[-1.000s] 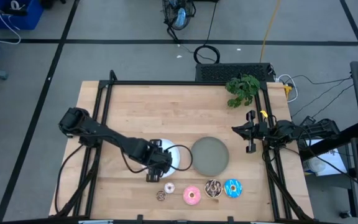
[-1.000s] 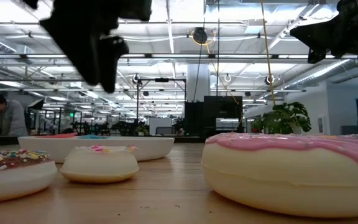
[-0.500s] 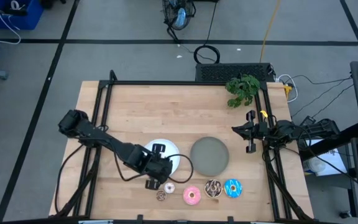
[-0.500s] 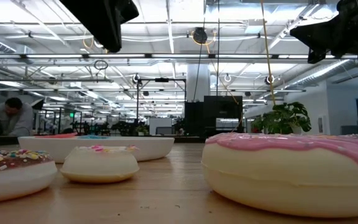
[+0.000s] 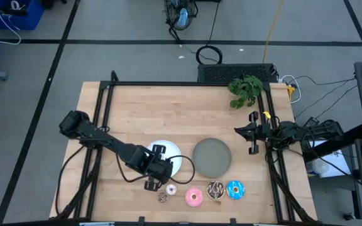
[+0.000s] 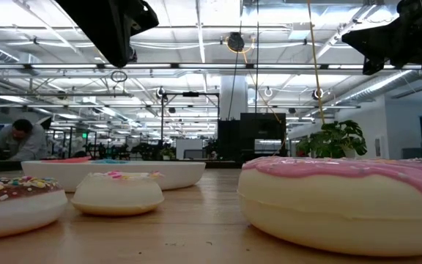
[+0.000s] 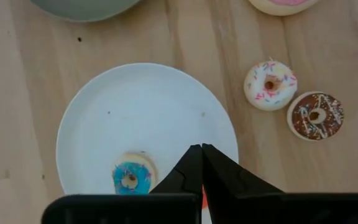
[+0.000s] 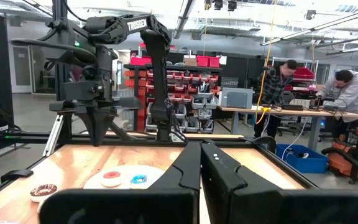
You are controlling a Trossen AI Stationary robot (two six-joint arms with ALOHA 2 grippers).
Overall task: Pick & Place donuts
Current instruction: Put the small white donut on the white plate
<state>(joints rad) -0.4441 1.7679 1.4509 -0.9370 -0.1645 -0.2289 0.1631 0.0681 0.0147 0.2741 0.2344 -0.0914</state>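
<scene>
table: light wood top [image 5: 143, 113] with a black frame round it
plates: white plate [image 5: 175, 158] and grey plate [image 5: 212, 157] side by side, near the front
front row: tiny brown donut [image 5: 163, 198], tiny white-pink donut [image 5: 171, 189], pink donut [image 5: 194, 197], chocolate sprinkle donut [image 5: 215, 190], bright blue donut [image 5: 235, 189]
back right corner: leafy green plant [image 5: 245, 90]

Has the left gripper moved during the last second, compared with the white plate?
Yes. The left gripper has shifted toward the table's front edge, still over the white plate, and is now beside the white-pink donut.
</scene>
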